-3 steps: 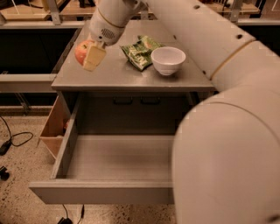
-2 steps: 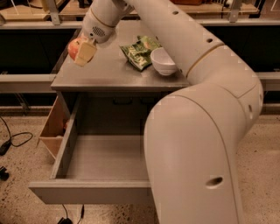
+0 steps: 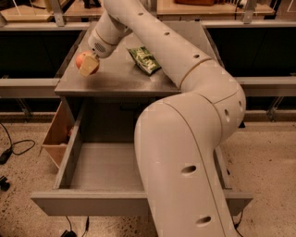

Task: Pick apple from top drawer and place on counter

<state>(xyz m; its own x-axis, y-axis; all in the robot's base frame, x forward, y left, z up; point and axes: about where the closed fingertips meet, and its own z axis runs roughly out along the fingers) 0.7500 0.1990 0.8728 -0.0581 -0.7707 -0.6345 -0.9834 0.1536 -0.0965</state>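
Observation:
My gripper [image 3: 87, 64] is over the left part of the grey counter [image 3: 115, 76], shut on the red and yellowish apple [image 3: 83, 60]. The apple sits low, at or just above the counter surface near its left edge. One pale fingertip [image 3: 89, 67] covers the apple's front right side. The top drawer [image 3: 106, 173] is pulled out below the counter, and the part of its flat bottom that shows is bare. My arm crosses the middle and right of the view and hides the drawer's right half.
A green snack bag [image 3: 144, 60] lies on the counter to the right of the apple. A wooden box [image 3: 58, 134] stands on the floor left of the cabinet. Black cables [image 3: 14, 148] lie on the speckled floor at the left. Light wooden tables [image 3: 27, 11] stand behind.
The gripper with the apple has stayed over the counter's left part and shifted slightly. My arm has swung further across the view and now hides the white bowl.

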